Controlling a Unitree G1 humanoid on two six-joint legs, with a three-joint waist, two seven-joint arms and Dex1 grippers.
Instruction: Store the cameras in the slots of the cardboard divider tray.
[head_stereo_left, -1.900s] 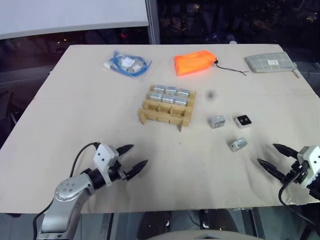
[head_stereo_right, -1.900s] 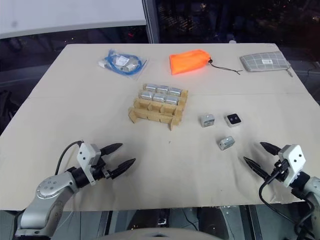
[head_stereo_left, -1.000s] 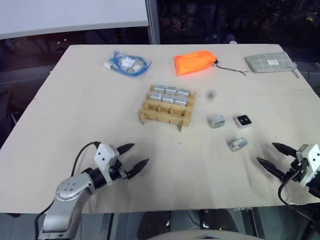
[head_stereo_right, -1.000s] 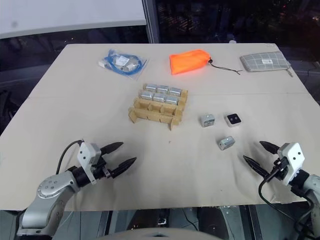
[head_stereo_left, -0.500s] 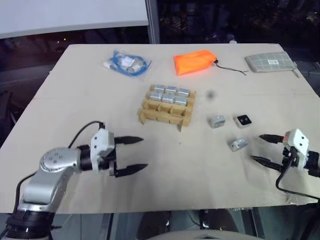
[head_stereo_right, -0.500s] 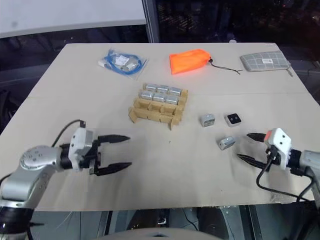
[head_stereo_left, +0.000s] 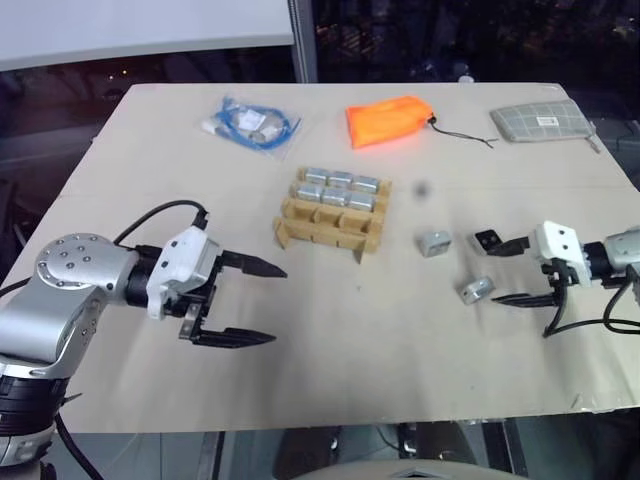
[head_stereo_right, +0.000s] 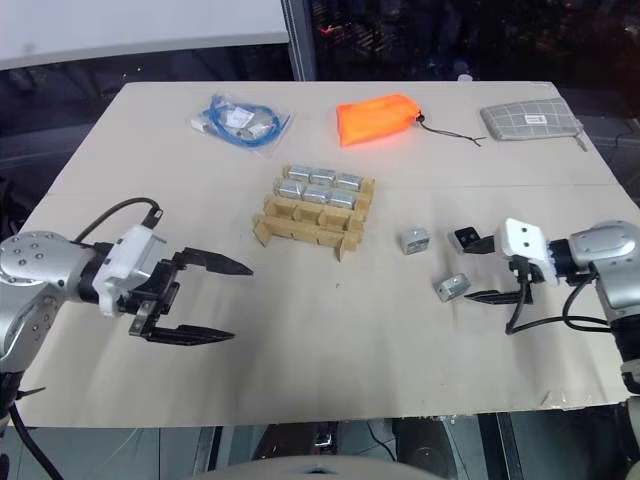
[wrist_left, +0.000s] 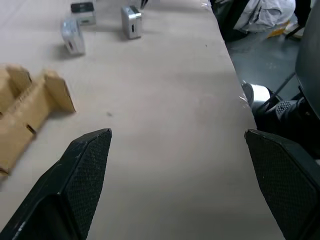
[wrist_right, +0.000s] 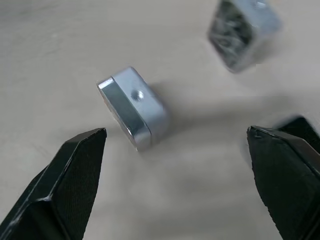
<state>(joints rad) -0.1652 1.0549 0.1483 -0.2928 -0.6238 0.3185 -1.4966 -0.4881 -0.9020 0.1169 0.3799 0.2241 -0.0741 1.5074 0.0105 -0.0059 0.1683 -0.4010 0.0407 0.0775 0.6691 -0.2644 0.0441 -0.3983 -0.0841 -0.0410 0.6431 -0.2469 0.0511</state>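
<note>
The cardboard divider tray (head_stereo_left: 331, 226) lies at mid-table, with several silver cameras (head_stereo_left: 341, 190) in its two far rows; the near row's slots look empty. Three loose cameras lie to its right: one silver (head_stereo_left: 435, 242), one with a black face (head_stereo_right: 465, 238), one nearer the front (head_stereo_left: 477, 290). My right gripper (head_stereo_left: 495, 272) is open, pointing left, with its fingers just right of the front camera (wrist_right: 132, 107). My left gripper (head_stereo_left: 278, 305) is open above bare table left of the tray, holding nothing. The left wrist view shows the tray's corner (wrist_left: 30, 107).
At the table's far side lie a bag of blue cable (head_stereo_left: 250, 125), an orange pouch (head_stereo_left: 390, 122) with a cord, and a grey checked pouch (head_stereo_left: 545, 122). Bare table runs along the front edge between the two arms.
The left arm has lifted and the right has swung inward. The left gripper now points right toward the tray. The right gripper has moved left, up to the loose cameras. Both stayed open.
</note>
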